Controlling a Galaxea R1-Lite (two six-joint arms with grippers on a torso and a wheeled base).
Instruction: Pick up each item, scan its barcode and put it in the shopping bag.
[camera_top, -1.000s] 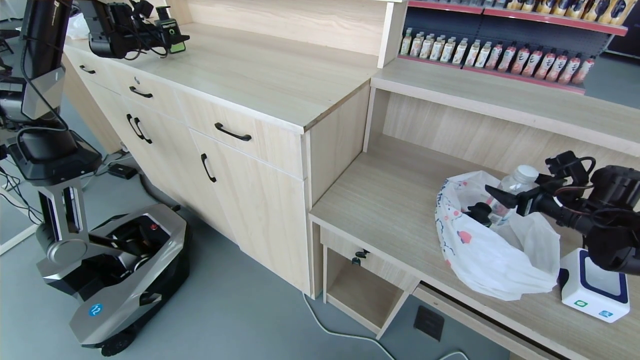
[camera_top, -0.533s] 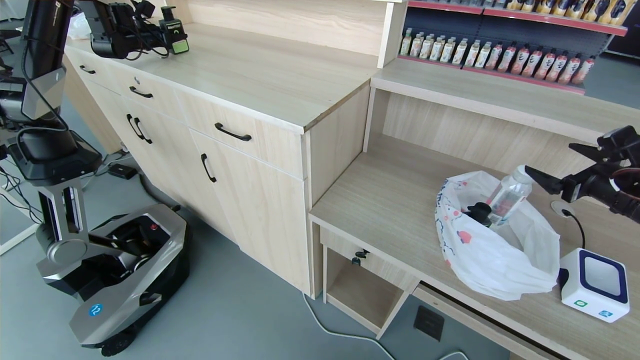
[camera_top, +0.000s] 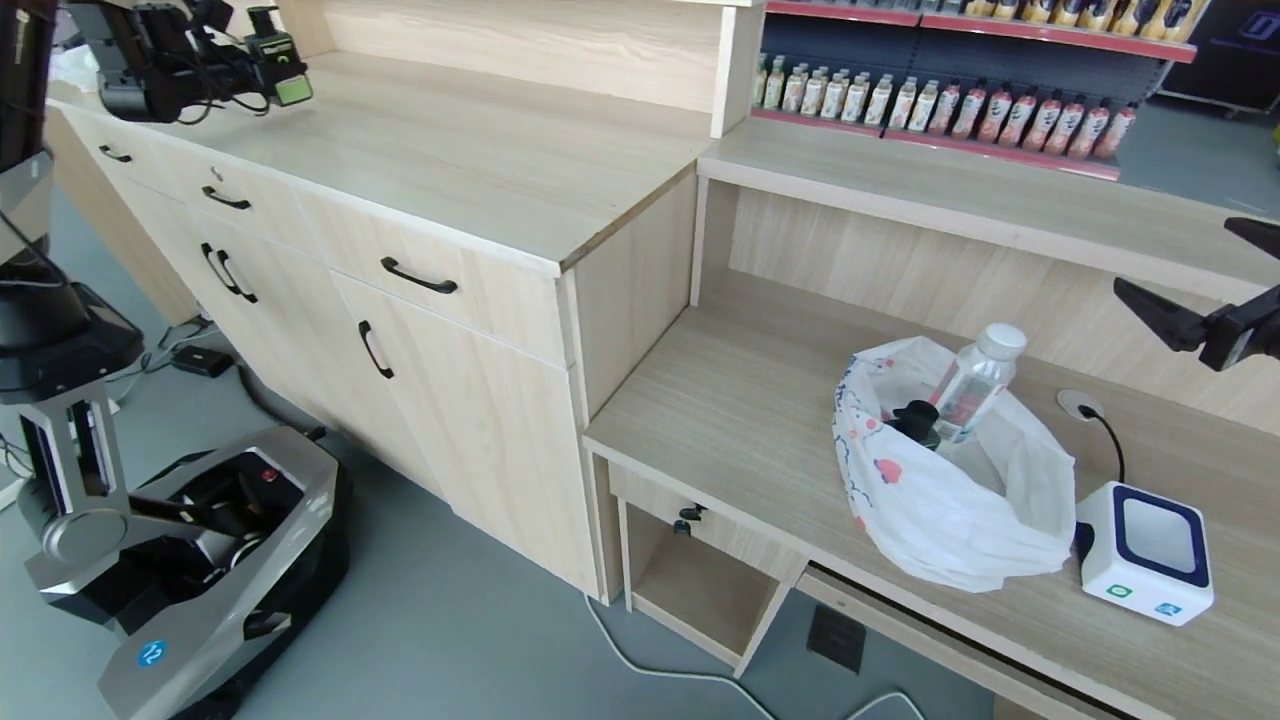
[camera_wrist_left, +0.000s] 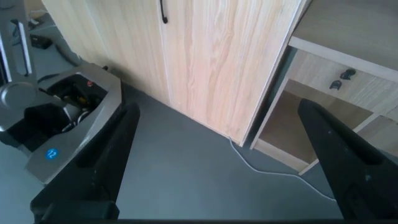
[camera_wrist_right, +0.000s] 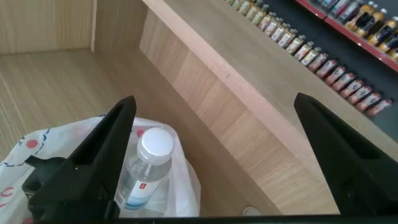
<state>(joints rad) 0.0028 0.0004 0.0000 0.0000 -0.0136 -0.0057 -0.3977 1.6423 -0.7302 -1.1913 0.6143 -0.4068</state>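
Head view: right gripper (camera_top: 1173, 253) spread wide, empty, above counter (camera_top: 740, 400), well apart from the bag. Left gripper (camera_wrist_left: 217, 106) also wide open, nothing in it, over grey floor nr cabinet (camera_wrist_left: 211, 56). Scanner (camera_top: 1145, 550) just beside shopping bag (camera_top: 960, 520). In bag: clear bottle (camera_top: 975, 385), tilted, white cap up, w/ black item (camera_top: 915, 420) alongside.

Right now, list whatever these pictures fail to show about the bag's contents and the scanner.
- clear plastic bottle: lower half hidden by the wall of the shopping bag, head and right wrist views; no barcode visible.
- black object in the bag: mostly buried in folds, head view; unidentifiable.
- barcode scanner: front marks too small to read, head view.
- right gripper: cut off by the head view's right edge.
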